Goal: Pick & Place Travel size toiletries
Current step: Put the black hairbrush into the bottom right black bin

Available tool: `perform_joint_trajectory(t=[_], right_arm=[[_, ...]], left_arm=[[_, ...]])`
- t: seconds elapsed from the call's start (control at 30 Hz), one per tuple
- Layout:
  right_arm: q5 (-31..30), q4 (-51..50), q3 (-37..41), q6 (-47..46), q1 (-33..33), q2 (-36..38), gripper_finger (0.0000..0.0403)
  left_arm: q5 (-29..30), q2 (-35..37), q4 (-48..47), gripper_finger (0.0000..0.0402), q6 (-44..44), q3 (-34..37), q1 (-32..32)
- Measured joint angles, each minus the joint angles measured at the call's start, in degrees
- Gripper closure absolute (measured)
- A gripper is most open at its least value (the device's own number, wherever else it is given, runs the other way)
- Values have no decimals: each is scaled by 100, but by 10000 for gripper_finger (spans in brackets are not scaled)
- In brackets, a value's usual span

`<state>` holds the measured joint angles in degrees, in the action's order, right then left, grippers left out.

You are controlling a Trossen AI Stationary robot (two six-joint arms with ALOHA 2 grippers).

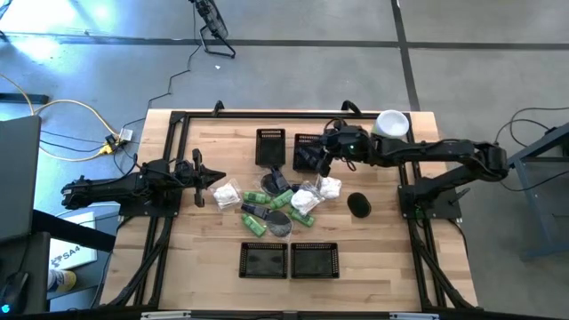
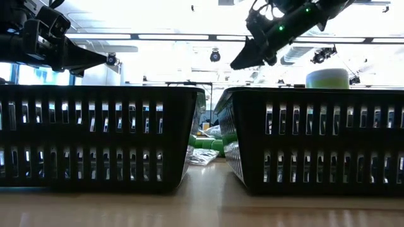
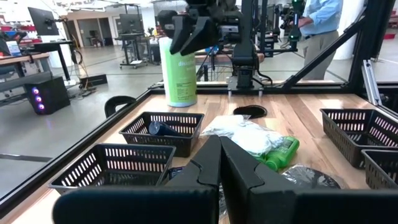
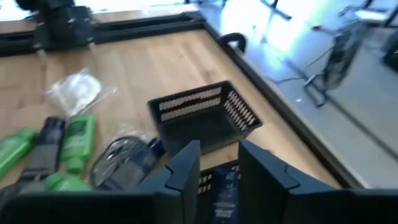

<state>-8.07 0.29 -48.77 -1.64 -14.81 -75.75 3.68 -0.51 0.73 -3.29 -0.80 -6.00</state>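
At centre frame in the high view, glossy green tubes [image 1: 258, 197] and crinkly white packets [image 1: 228, 194] are heaped on pale wood; the right gripper [image 1: 325, 153], fingers narrowly parted and empty, is held over a black mesh basket [image 1: 308, 152]; the left gripper [image 1: 215, 179] is closed at left.

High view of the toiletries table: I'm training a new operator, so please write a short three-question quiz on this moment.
1. True or false: the left hand is gripping a bright green plastic bottle.
2. The right hand hangs above which thing? A) a far black mesh basket; B) a tall pale-green cylinder with a white lid; C) a near basket.
3. How many black mesh baskets stand on the light wooden table?
Key: 1 false, it is shut on nothing; 2 A; 3 four.
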Motion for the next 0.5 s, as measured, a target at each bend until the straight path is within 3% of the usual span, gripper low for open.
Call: perform_joint_trajectory(t=[0.23,0.5], right_arm=[[997,-59,2,100,-259,-499,391],[1442,-187,-322,-23,-354,-1102,400]], left_arm=[[0,1,2,402,0,0,0],[2,0,2,402,31,0,0]])
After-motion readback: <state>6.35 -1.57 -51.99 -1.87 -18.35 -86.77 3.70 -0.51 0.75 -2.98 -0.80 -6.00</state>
